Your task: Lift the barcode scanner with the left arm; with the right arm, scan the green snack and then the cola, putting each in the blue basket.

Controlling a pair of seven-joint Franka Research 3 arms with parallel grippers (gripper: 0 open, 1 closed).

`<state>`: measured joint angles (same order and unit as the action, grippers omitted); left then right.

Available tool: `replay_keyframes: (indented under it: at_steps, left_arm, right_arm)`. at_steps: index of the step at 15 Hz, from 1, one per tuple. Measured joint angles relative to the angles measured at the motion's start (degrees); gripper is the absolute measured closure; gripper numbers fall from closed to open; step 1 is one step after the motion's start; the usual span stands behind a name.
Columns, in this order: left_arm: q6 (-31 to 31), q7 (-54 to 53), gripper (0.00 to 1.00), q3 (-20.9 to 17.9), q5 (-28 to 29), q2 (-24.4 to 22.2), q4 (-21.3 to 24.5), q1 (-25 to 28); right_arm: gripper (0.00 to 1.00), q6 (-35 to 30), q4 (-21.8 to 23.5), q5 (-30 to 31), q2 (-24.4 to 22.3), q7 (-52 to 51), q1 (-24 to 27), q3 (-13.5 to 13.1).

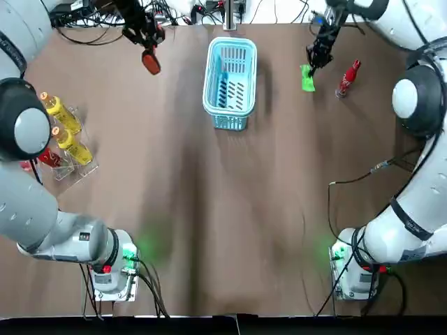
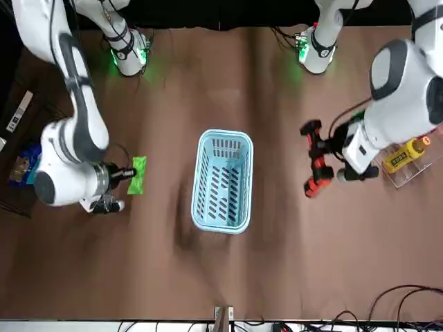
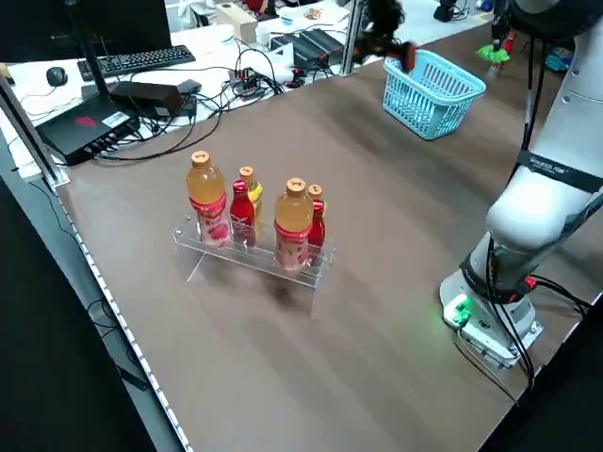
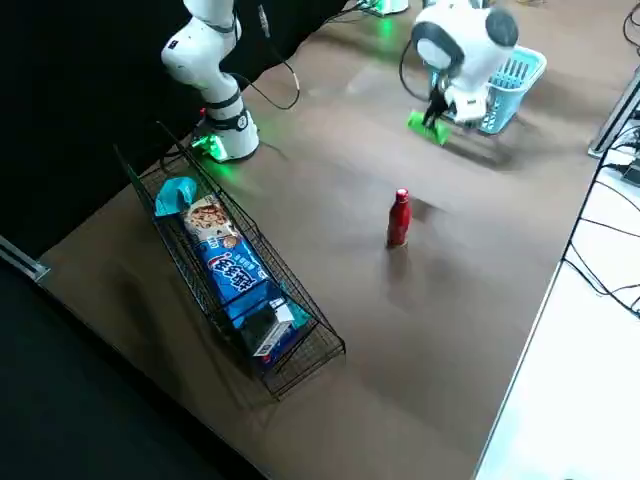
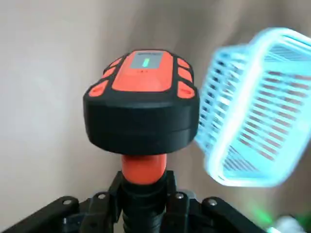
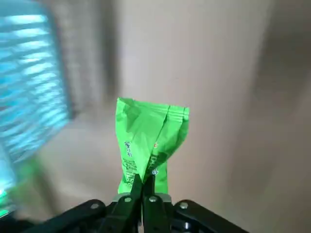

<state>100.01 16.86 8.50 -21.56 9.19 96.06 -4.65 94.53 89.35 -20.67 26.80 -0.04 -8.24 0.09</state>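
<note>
Near edge: the left arm's base [image 1: 112, 272] and the right arm's base [image 1: 355, 271] are set well short of the blue basket [image 1: 208, 78], one to either side, each lit green. Both arms are bowed outward at the elbow and extended as far as the basket.

Clear stand of bottles [image 1: 66, 139]: placed well to the basket's left and nearer the bases. Yellow drinks and red bottles are held upright in it.

Blue basket: stood upright on the brown table [image 1: 223, 223], mid-width, toward the far edge.

Left gripper [image 5: 144, 189]: found to the basket's left, near its far end. Its fingers are clenched on the handle of the barcode scanner [image 5: 141, 104], which is held raised off the table and apart from the basket. In the left wrist view the orange-and-black head is pointed away from the wrist.

Right gripper [image 6: 144, 190]: found to the basket's right, laid nearly level in the front view, fingers turned toward the basket. They are pinched tight on one end of the green snack [image 6: 148, 138]. The pack is held near the basket, not touching it. Whether it is clear of the table cannot be told.

Cola [image 1: 348, 78]: stood upright on the table, just past the snack on the basket's right, untouched.

Wire rack of snack packs [image 4: 240, 280]: set farther to the basket's right, by the table's edge.
</note>
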Motion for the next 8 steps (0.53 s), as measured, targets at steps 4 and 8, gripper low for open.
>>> replay_keyframes:
  at_steps: [4, 8]
  left_arm:
    - [-4.26, 6.68, 0.63, 2.79, -15.00, -0.90, -2.47, -0.47]
    - [-4.24, 6.84, 0.63, 4.21, -28.74, 1.18, -2.56, -1.11]
  right_arm:
    - [0.97, -2.76, -0.67, -13.36, -3.54, 4.63, -2.31, 0.82]
    - [0.97, -0.92, -2.44, -23.18, -3.49, 12.00, -7.24, 1.07]
